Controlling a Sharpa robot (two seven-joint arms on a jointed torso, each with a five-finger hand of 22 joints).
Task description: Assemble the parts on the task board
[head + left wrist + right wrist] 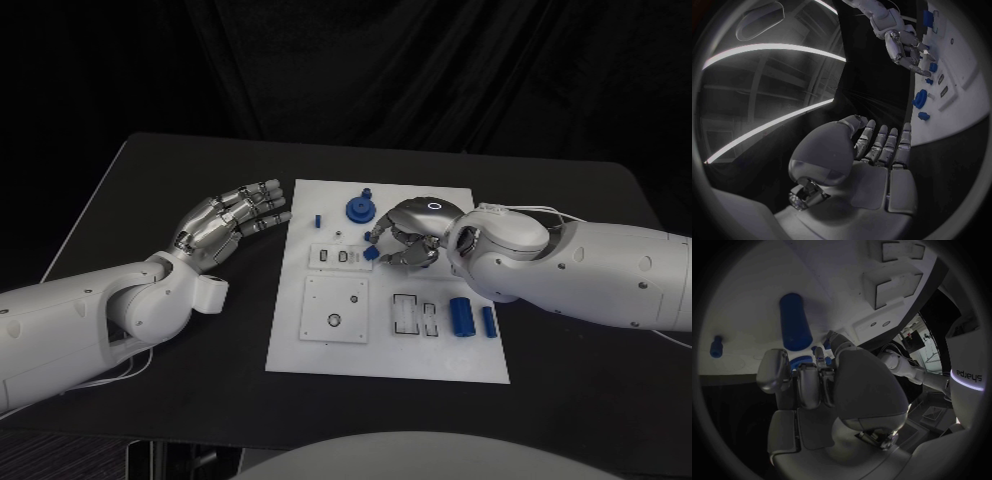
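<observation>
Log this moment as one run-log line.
left hand: open, beside task board | right hand: over board, grasp unclear | blue cylinders: lying on board

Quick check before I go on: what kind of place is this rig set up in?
Most likely a lab or test bench: a black table against a dark backdrop, a white task board with slots and small blue parts, and ceiling light strips in the left wrist view.

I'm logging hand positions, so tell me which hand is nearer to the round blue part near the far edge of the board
Right. The right hand is over the task board, just beside the round blue part. The left hand hovers off the board's left edge, farther away.
</observation>
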